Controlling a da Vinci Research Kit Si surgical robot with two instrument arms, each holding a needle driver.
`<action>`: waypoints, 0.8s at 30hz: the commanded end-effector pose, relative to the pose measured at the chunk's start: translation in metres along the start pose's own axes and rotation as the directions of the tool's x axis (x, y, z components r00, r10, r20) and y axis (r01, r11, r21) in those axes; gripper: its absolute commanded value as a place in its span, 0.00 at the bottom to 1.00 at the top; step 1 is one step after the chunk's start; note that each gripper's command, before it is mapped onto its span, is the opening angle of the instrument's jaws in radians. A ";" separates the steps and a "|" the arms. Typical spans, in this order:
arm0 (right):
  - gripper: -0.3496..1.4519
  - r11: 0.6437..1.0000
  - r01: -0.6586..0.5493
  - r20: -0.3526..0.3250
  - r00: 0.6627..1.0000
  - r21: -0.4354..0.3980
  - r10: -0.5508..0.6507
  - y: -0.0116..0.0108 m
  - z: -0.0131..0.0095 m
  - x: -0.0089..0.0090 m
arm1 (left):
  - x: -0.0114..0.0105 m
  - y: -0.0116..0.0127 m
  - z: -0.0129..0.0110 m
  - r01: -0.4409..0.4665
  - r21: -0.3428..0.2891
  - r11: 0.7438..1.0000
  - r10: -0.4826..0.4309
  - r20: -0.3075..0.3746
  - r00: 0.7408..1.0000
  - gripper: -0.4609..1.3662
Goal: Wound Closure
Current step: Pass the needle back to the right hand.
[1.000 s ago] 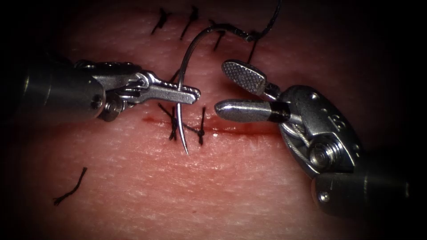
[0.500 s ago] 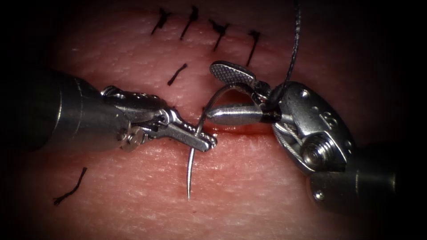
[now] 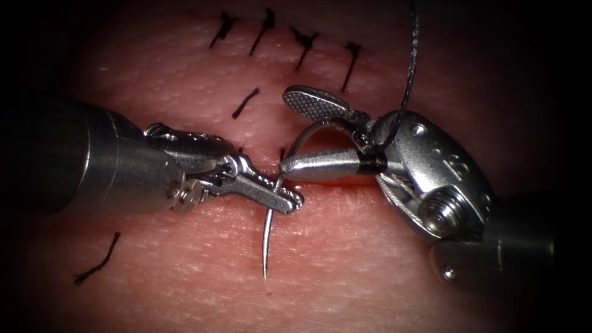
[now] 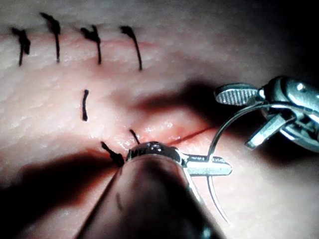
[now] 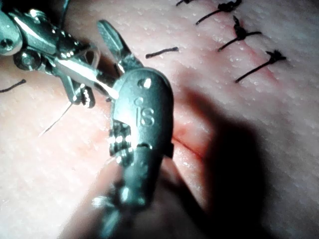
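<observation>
Left tool (image 3: 285, 198): jaws closed on the needle (image 3: 269, 237), gripping it a short way back from the point.
Right tool (image 3: 302, 132): jaws wide apart, the needle's rear curve passing between them, not clamped.
Needle: free of the tissue (image 3: 345, 259), point hanging over it below the cut (image 3: 351, 182).
Thread (image 3: 408, 74): runs upward from the right tool.
Old stitches (image 3: 305, 43): row across the top.
</observation>
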 end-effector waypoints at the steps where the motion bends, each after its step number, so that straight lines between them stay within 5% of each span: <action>1: 0.82 1.000 0.007 0.001 1.000 -0.001 -0.007 0.0002 -0.0001 -0.0003 | 0.0000 0.0000 0.0000 0.001 -0.015 1.000 -0.001 0.000 1.000 0.06; 8: 0.72 0.997 0.078 0.001 0.997 -0.002 -0.078 0.0005 0.0001 -0.0003 | 0.0000 0.0000 0.0002 0.001 -0.015 1.000 -0.001 0.002 1.000 0.06; 10: 0.35 0.997 0.083 -0.001 0.997 0.002 -0.083 0.0005 0.0002 -0.0003 | -0.0001 0.0000 0.0002 0.001 -0.016 1.000 -0.001 0.003 1.000 0.06; 11: 0.00 0.997 0.082 -0.002 0.997 0.005 -0.082 0.0005 0.0002 -0.0004 | -0.0001 0.0000 0.0003 0.001 -0.016 1.000 0.000 0.002 1.000 0.06; 22: 0.00 0.991 0.133 0.020 0.991 0.033 -0.134 0.0018 -0.0003 -0.0008 | -0.0003 0.0000 0.0007 0.021 -0.019 1.000 -0.020 0.012 1.000 0.08; 23: 0.00 0.990 0.138 0.024 0.990 0.031 -0.138 0.0018 -0.0004 -0.0008 | -0.0003 0.0000 0.0007 0.022 -0.018 1.000 -0.022 0.003 1.000 0.34; 24: 0.00 0.989 0.142 0.027 0.989 0.029 -0.143 0.0018 -0.0006 -0.0008 | -0.0002 0.0000 0.0007 0.023 -0.017 1.000 -0.024 -0.007 1.000 0.46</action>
